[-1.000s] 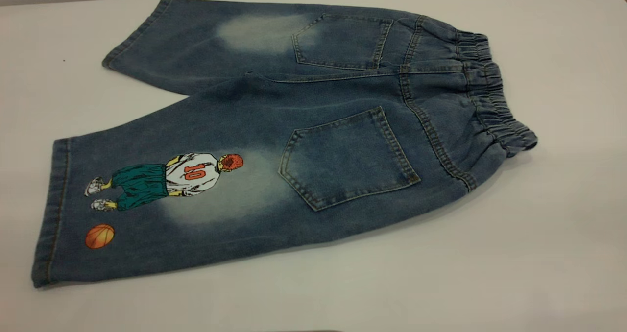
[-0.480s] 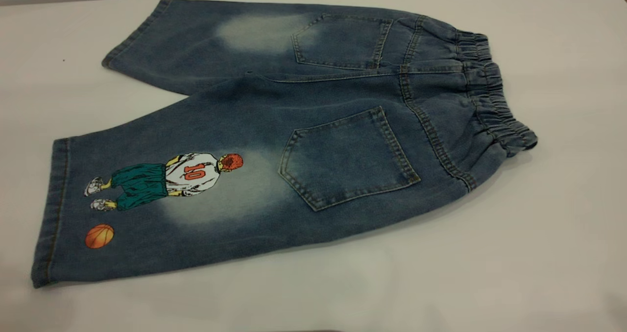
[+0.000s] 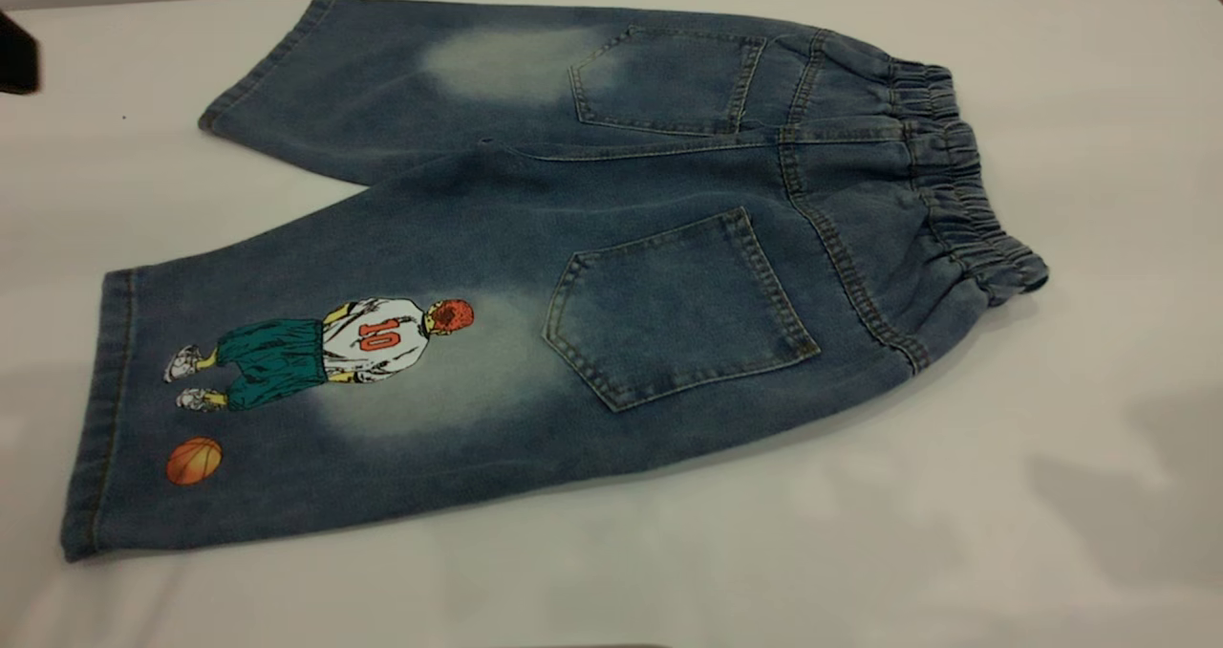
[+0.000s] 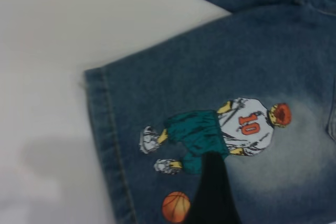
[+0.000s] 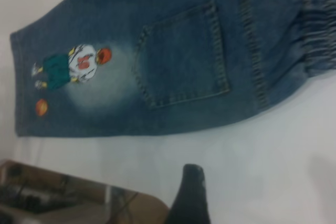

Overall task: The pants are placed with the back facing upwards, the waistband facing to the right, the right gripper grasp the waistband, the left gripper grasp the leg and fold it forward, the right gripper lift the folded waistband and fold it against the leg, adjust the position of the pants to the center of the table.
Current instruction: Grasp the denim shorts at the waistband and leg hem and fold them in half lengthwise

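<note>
The pants lie flat on the table, back side up, both patch pockets showing. The waistband points to the right, gathered and wrinkled, with its near end curling up a little off the surface. The two legs run out to the left and spread apart, so a wedge of bare tabletop shows between them. The leg with the printed player is the near one: the figure in the number 10 jersey lies on its side, head toward the waistband, feet toward the hem, and the orange ball sits just nearer than the feet, close to the hem. The plain leg with the pale faded patch is the far one, reaching toward the far left of the table.

My left gripper hangs over the printed leg, and in my left wrist view one dark finger covers part of the green shorts and the cloth beside the ball. I see only that one finger, so I cannot tell whether the claw is spread or closed, nor whether it touches the denim.

My right gripper is above the bare table on the near side of the pants, apart from the denim, with the waistband and the near pocket in sight beyond it. Again a single dark finger shows, and I cannot tell how the claw stands.
</note>
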`<act>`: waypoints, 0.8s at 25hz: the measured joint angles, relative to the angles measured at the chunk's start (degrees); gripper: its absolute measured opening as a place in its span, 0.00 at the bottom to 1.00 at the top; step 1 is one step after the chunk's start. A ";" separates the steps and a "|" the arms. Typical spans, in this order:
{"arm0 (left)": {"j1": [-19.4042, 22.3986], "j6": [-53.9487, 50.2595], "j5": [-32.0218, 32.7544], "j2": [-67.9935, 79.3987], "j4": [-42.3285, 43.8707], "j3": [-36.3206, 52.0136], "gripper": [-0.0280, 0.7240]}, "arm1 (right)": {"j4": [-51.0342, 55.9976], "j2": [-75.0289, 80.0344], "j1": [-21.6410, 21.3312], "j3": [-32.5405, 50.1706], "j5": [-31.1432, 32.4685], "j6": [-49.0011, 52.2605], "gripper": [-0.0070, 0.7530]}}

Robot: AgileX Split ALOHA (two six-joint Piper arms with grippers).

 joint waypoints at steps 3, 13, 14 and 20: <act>0.00 6.06 -1.35 1.08 -5.55 -0.13 0.72 | 5.93 5.63 0.00 0.00 -1.08 -6.19 0.76; 0.00 23.30 -5.76 1.08 -20.66 -0.17 0.72 | 26.02 27.08 0.00 0.00 -4.75 -25.84 0.76; 0.00 24.17 -5.81 1.08 -21.29 -0.17 0.72 | 27.84 29.11 0.00 0.00 -5.38 -27.62 0.76; 0.00 26.24 -6.07 1.08 -22.93 -0.17 0.72 | 40.53 41.75 0.00 -0.24 -6.73 -39.48 0.76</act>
